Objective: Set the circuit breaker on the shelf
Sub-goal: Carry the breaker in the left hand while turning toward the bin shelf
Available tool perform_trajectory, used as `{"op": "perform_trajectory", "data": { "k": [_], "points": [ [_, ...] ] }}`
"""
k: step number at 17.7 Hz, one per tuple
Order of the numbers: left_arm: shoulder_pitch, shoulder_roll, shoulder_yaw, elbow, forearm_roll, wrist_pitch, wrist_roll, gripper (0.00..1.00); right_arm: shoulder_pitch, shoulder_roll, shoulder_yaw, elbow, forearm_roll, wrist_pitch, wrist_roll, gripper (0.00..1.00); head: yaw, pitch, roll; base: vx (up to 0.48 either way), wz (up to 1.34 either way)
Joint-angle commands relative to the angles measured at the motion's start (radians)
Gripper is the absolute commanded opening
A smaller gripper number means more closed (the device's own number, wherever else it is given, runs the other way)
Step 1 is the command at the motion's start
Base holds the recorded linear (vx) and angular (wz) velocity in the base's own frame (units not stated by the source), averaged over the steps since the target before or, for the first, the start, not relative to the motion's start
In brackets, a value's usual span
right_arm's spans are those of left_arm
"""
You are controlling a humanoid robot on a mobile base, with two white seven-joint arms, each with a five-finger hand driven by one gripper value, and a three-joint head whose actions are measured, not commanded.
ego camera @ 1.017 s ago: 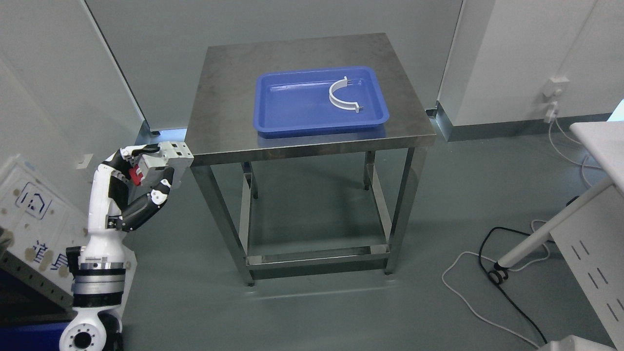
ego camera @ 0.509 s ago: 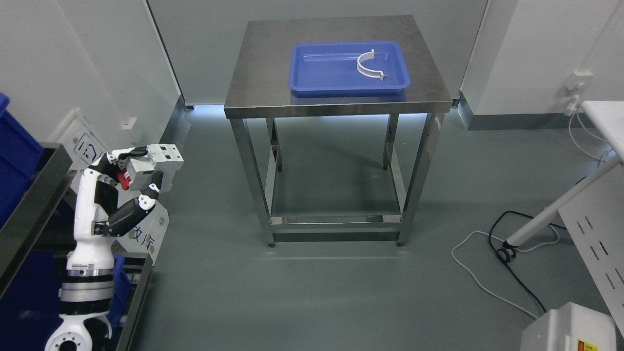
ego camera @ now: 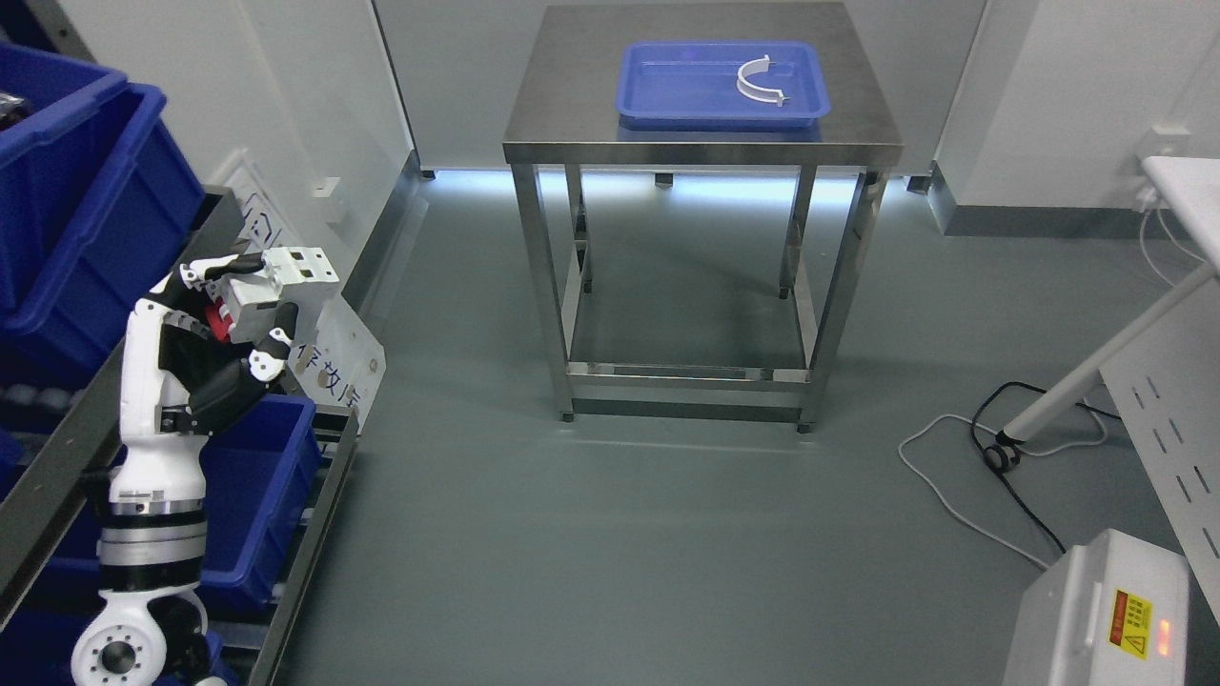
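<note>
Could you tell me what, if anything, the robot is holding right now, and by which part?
The left hand holds the circuit breaker by its left end, near its red part.

The left hand (ego camera: 233, 310), closed around the circuit breaker (ego camera: 276, 291), is close to the front edge of the shelf (ego camera: 57, 476) at the left. There the blue bins (ego camera: 86, 210) fill the upper level, and another blue bin (ego camera: 257, 476) takes the lower level just under the hand. A white sign board (ego camera: 338, 357) leans just beside the hand on its right. Between the shelf and the steel counter (ego camera: 701, 152) the grey floor (ego camera: 610, 553) is open, while cables (ego camera: 991, 476) and a white box (ego camera: 1096, 619) stand at the far right.
</note>
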Motion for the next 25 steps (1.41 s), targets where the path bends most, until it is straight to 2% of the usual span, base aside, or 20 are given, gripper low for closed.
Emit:
{"op": "perform_trajectory", "data": {
  "k": [1,3,7,11,18,22,25],
  "points": [
    [-0.044,0.018,0.011,0.002,0.001,0.017,-0.003,0.06,0.000,-0.017,0.020,0.000,0.000,0.058,0.001,1.00,0.0000,0.000,0.000,-0.146,0.22],
    [-0.044,0.021,0.018,0.002,0.001,0.017,-0.003,0.06,0.000,-0.017,0.020,0.000,0.000,0.058,0.001,1.00,0.0000,0.000,0.000,-0.151,0.23],
    [-0.047,0.077,0.023,0.001,0.001,0.014,-0.003,0.07,0.000,-0.017,0.020,0.000,0.000,0.058,0.001,1.00,0.0000,0.000,0.000,-0.122,0.28],
    [-0.117,0.095,0.021,0.002,-0.003,0.040,-0.001,0.07,0.000,-0.017,0.020,0.000,0.000,0.058,0.001,1.00,0.0000,0.000,0.000,-0.103,0.51],
    [-0.200,0.143,0.011,0.018,-0.017,0.069,-0.003,0.07,0.000,-0.017,0.020,0.000,0.000,0.058,0.001,1.00,0.0000,0.000,0.000,-0.107,1.02],
    [-0.237,0.172,0.006,0.080,-0.074,0.087,-0.020,0.07,0.000,-0.017,0.020,0.000,0.000,0.058,0.001,1.00,0.0000,0.000,0.000,-0.047,1.22],
    [-0.289,0.216,-0.032,0.174,-0.121,0.091,-0.104,0.07,0.000,-0.017,0.020,0.000,0.000,0.058,0.001,1.00,0.0000,0.000,0.000,0.031,0.99]
  ]
}}
